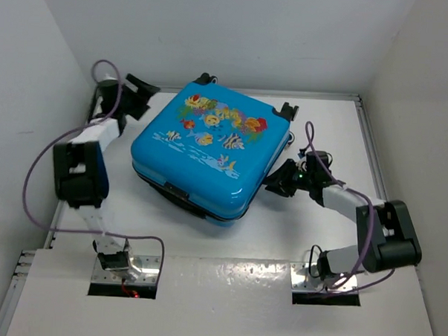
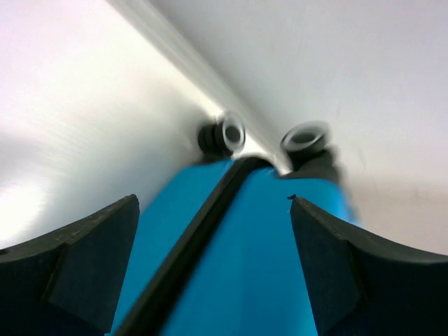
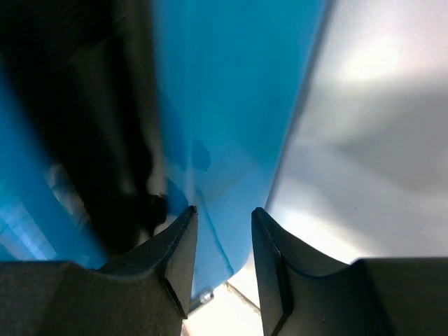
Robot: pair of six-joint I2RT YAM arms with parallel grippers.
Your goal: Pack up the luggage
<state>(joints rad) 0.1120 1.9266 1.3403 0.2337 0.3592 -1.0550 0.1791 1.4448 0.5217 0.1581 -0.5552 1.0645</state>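
The luggage [image 1: 210,149] is a bright-blue suitcase with fish prints, lying flat and closed in the middle of the table. My left gripper [image 1: 138,90] is wide open at its far left corner. In the left wrist view the blue side [image 2: 266,252], the black zipper band [image 2: 196,238] and two wheels [image 2: 227,134] lie beyond the fingers, with nothing between them. My right gripper [image 1: 277,181] is against the luggage's right side. In the right wrist view its fingers [image 3: 180,255] stand a little apart, with the blue shell's lower edge [image 3: 224,175] in the gap and a dark seam on the left.
White walls close in the table on the left, back and right. A metal rail [image 1: 370,145] runs along the table's right edge, and another [image 2: 182,63] along the back. The arm bases [image 1: 123,264] sit at the near edge.
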